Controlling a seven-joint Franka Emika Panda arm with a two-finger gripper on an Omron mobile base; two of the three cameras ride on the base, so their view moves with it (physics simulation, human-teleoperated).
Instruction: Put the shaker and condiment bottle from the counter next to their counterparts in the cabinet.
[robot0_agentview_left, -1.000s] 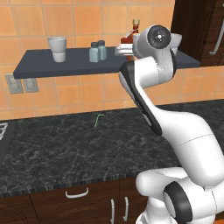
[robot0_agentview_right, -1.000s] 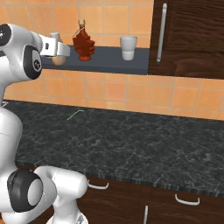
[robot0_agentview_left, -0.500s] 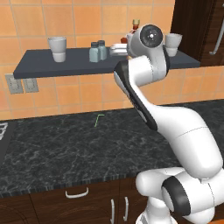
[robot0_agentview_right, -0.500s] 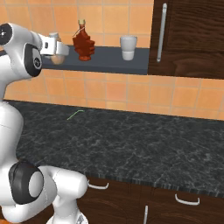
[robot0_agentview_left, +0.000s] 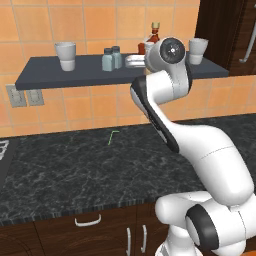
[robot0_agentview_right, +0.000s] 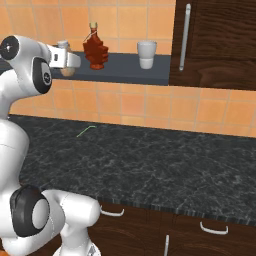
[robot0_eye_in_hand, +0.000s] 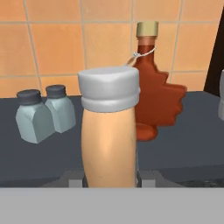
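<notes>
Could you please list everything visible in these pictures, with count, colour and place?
Shakers: two, pale blue-grey with dark caps, side by side on the shelf.
Maple-leaf bottle: one, red with gold cap, on the shelf.
Condiment bottle: one, orange with whitish cap, held at shelf height.
Cups: two, pale grey, one toward each shelf end.
Shelf: one, dark slate-blue, on the orange tiles.
Counter: one, black marbled, over wood drawers.
Wall sockets: two, grey, below the shelf.
Gripper: one, shut on the condiment bottle.

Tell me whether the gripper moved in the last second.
Yes. In the left base view the gripper, shut on the condiment bottle, shifted left and slightly down, uncovering the white cup on the cabinet.
</notes>
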